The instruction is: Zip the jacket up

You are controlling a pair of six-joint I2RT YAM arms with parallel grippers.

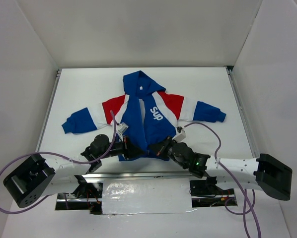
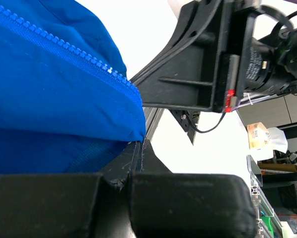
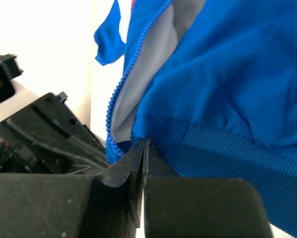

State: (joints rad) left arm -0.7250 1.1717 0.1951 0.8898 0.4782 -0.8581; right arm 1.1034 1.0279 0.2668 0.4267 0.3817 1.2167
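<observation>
Starting at the left edge of the jacket (image 1: 138,116): left-hand sleeve (image 1: 81,120) stretched outward, white and red near the shoulder, blue down to the cuff. Spread flat and front up on the white table (image 1: 89,89), with the hood (image 1: 138,83) on the far side and the hem toward the arm bases.

Just left of the jacket's front opening, at the hem: left gripper (image 1: 132,150), reaching in from the lower left. Clamped narrow in the left wrist view, fingers (image 2: 122,166) pressed together with the bottom corner of the blue front panel nipped at their tips. Running up and away from that corner: blue zipper teeth (image 2: 64,44), not joined to anything.

Down the jacket's middle: front open from the hem upward, the two panels parted in a slim gap. On the panel right of that gap: white lettering (image 1: 157,115).

Just right of the opening, also at the hem: right gripper (image 1: 159,149), close beside the left one. Likewise squeezed narrow in the right wrist view, fingers (image 3: 119,171) closed on the lower corner of the panel where the ribbed hem (image 3: 238,158) begins. Above that pinch: grey lining (image 3: 153,59) folded into sight, edged by the other row of teeth.

Right of the jacket's body: right-hand sleeve (image 1: 203,111), same white, red and blue. Below that sleeve: purple cable (image 1: 214,133) arching off the right arm.
</observation>
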